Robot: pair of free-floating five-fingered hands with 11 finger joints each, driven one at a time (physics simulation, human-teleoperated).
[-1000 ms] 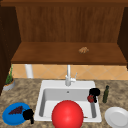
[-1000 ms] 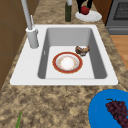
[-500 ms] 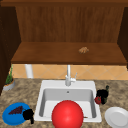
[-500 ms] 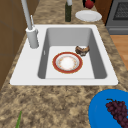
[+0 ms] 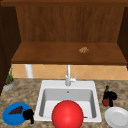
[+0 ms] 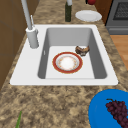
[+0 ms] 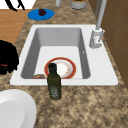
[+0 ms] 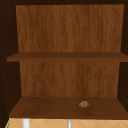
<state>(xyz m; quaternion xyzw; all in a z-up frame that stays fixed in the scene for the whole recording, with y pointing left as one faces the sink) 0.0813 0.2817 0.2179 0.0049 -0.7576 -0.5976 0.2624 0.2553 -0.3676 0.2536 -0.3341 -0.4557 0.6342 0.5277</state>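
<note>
My right hand (image 5: 110, 95) hovers over the counter right of the sink, fingers curled on a small red fruit (image 5: 105, 102). That hand (image 7: 7, 60) shows dark at the left edge of the right side view, beside a dark green bottle (image 7: 53, 82). The left hand (image 5: 28, 115) hangs, fingers relaxed, at the right rim of a blue plate (image 5: 10, 117) carrying dark grapes (image 5: 16, 110). A red-rimmed plate (image 6: 67, 62) lies flat in the white sink (image 6: 30, 75), with a small brown piece of food (image 6: 82, 50) next to it.
A white plate (image 5: 117, 117) sits on the counter at the front right. The faucet (image 5: 68, 76) stands behind the basin. A potted plant (image 5: 8, 82) is at the far left. A small brown item (image 8: 84, 104) rests on the lower wooden shelf (image 8: 37, 108).
My right hand has carried the red fruit to the right, from the sink's right rim out over the counter by the bottle. The left hand has stayed put.
</note>
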